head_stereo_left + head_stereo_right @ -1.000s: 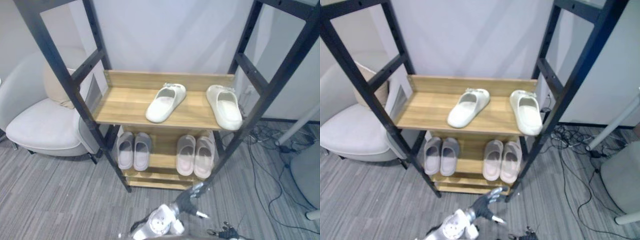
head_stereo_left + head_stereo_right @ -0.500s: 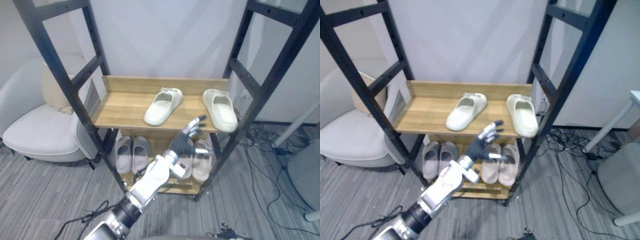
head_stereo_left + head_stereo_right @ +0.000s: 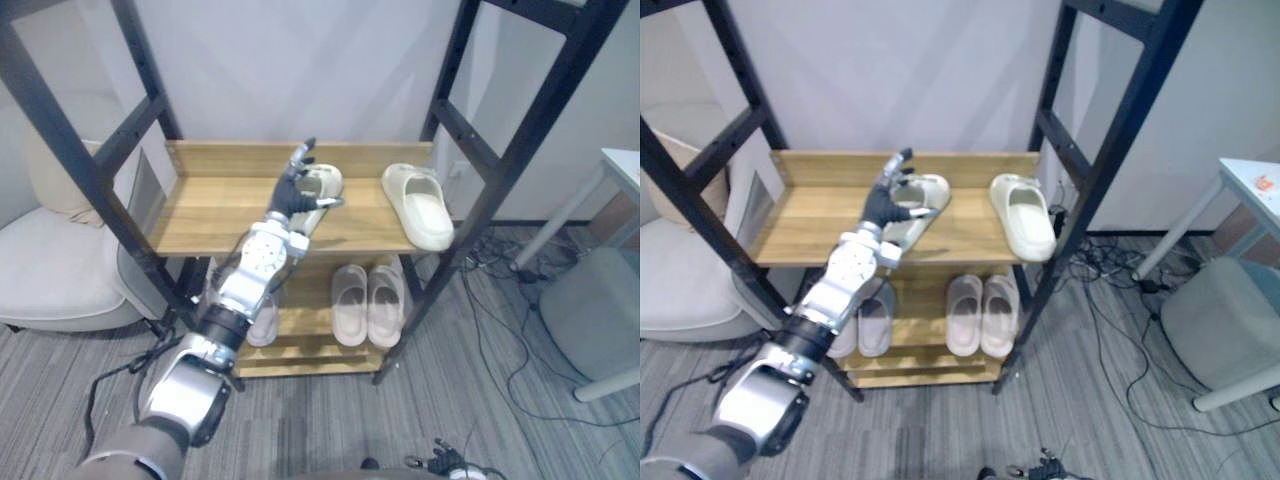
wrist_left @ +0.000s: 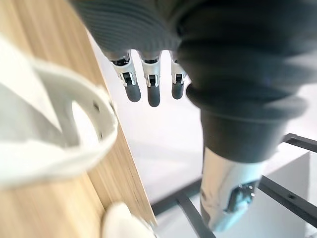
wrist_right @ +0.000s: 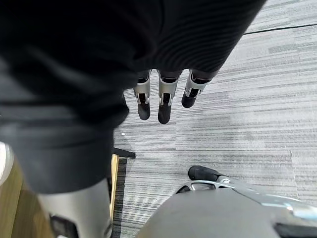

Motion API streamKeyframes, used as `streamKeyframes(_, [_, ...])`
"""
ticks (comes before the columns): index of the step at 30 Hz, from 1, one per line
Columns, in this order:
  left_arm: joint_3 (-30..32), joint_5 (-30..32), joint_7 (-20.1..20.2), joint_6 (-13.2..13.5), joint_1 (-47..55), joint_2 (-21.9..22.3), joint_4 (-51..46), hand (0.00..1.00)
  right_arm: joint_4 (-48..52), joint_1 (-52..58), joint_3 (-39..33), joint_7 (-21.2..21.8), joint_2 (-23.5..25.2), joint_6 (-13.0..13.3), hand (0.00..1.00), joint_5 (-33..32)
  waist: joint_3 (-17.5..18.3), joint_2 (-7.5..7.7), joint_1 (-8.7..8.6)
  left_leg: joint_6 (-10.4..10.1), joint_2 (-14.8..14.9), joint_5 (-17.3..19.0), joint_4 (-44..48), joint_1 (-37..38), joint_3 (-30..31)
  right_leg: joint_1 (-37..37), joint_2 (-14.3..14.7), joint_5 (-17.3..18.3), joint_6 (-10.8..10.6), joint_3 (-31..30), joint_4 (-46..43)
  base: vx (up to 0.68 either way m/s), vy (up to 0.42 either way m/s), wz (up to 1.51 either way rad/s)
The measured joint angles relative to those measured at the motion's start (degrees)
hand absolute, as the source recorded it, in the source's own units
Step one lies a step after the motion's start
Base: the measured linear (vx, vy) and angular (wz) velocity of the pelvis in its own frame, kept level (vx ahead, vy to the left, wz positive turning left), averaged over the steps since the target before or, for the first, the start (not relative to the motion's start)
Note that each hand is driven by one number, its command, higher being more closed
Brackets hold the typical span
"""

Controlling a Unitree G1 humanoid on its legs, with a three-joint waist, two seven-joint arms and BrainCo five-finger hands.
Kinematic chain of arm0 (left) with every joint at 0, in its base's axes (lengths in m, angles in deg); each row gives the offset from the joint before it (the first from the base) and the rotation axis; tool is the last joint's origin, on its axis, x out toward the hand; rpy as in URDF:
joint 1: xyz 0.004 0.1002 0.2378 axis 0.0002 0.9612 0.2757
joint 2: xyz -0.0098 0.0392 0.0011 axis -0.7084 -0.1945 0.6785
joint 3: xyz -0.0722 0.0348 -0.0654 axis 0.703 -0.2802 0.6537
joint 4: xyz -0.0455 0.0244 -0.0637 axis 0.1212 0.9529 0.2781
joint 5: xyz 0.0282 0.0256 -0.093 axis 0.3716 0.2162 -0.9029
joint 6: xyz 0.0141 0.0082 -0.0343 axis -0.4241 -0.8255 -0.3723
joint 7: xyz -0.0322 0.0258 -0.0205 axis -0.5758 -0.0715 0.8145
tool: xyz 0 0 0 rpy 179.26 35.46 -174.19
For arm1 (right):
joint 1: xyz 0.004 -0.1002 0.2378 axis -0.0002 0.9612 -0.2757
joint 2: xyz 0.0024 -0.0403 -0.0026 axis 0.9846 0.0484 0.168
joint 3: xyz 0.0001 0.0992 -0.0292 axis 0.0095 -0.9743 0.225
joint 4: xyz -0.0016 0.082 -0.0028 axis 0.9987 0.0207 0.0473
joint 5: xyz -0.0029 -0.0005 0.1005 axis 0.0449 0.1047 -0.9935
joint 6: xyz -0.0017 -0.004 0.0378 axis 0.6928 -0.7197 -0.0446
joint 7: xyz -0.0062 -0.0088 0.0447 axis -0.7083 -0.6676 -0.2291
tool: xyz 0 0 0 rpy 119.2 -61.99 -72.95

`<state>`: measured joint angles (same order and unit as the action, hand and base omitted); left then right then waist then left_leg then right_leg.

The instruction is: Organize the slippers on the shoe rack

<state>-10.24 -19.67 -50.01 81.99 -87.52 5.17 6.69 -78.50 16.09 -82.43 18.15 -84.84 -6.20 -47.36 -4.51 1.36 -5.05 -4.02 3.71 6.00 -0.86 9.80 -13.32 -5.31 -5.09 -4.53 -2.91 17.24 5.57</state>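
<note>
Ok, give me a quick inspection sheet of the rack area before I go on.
Surface: upper wooden shelf, two slippers on it.
Job's things: left cream slipper lies angled; right cream slipper has its toe at the front edge; left grey pair and right pale pink pair sit on the lower shelf.
Clutter: nothing seen.
Hands: left hand open, over the angled slipper, contact unclear; right hand open, above the carpet.
Cables: black tangle on the floor right of the rack.
Surroundings: pale armchair left, grey stool right.

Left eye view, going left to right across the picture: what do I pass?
The armchair → left hand → white slipper near the rack's right posts → grey stool.
</note>
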Motion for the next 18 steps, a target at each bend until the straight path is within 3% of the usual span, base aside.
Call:
streamKeyframes(7, [1.89,2.77,-0.04,-0.78,-1.81,-5.86,3.31,0.00,0.13,-0.03,-0.37,0.89,-0.06,0.14,0.00,0.60,-0.84,-0.46,-0.21,0.13,-0.22,0.09,0.02,-0.81,-3.38,2.44,0.16,-1.13,0.10,-3.69,-0.01,-0.02,0.009,-0.24])
streamKeyframes(18, [3.27,10.06,-0.05,-1.80,-1.86,-7.35,5.07,0.00,0.44,-0.10,-1.64,1.32,0.14,1.25,0.00,2.08,-1.33,-0.86,-1.01,0.22,-0.45,0.15,0.06,-1.82,-5.69,5.21,0.36,-2.28,0.32,-6.73,-0.01,-0.04,-0.009,-0.15])
